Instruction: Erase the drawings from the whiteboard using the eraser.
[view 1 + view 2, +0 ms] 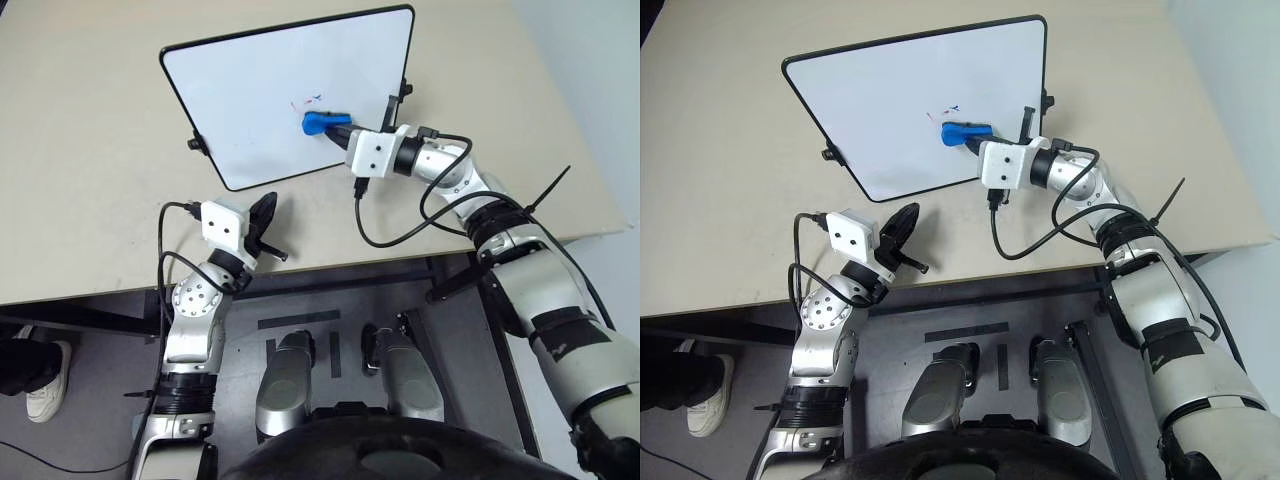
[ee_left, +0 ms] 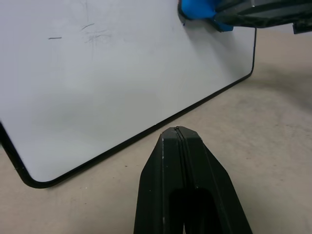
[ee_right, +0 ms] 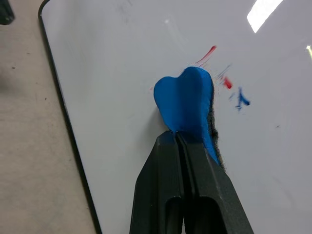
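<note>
Nearest the camera, the left end effector (image 1: 268, 222) is seen with its black fingers pressed together on nothing, held over the beige table (image 1: 80, 150) just short of the whiteboard's near edge. Beyond it the whiteboard (image 1: 260, 100) stands tilted on the table, its thin black rim and a small side knob being visible. On the board's face the eraser (image 1: 322, 122), a bright blue block, is pinched by the right end effector (image 1: 338, 126), whose fingers are clamped on its near end. The eraser is pressed against the white surface, with its dark felt side turned to the board. The drawings (image 3: 229, 83), thin red and blue strokes, are seen just beside the eraser's far end.
</note>
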